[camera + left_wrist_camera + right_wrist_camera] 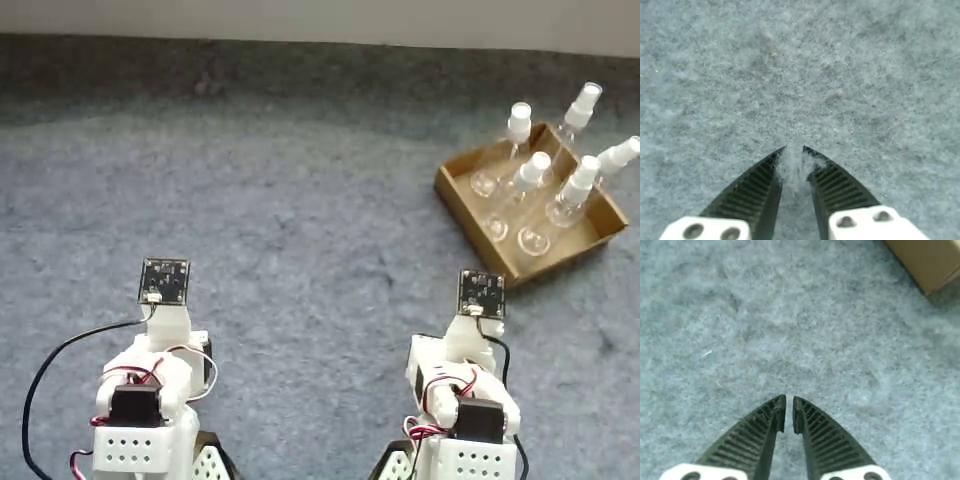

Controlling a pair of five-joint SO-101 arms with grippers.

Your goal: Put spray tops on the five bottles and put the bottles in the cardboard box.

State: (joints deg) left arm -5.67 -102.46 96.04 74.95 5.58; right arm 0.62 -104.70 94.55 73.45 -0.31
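- Black ribbed fingers of the left claw (793, 150) are clenched to a narrow slit, with nothing between them, just above the grey felt surface (800, 65).
- Right claw (789, 399) is likewise clenched, its tips almost touching and empty, over the same felt; a corner of the cardboard box (927, 260) lies well apart from it.
- From the high view, the left arm (150, 390) and right arm (465, 390) sit side by side at the near edge, both folded back.
- At the far right of the surface, beyond the right arm, the cardboard box (472, 228) lies turned at an angle to the arms.
- Five clear bottles (513, 200) stand inside the box, each wearing a white spray top (519, 120).
- Three of them stand toward the nearer side of the box; the other two stand along its far edge, and their tops rise above the rim.
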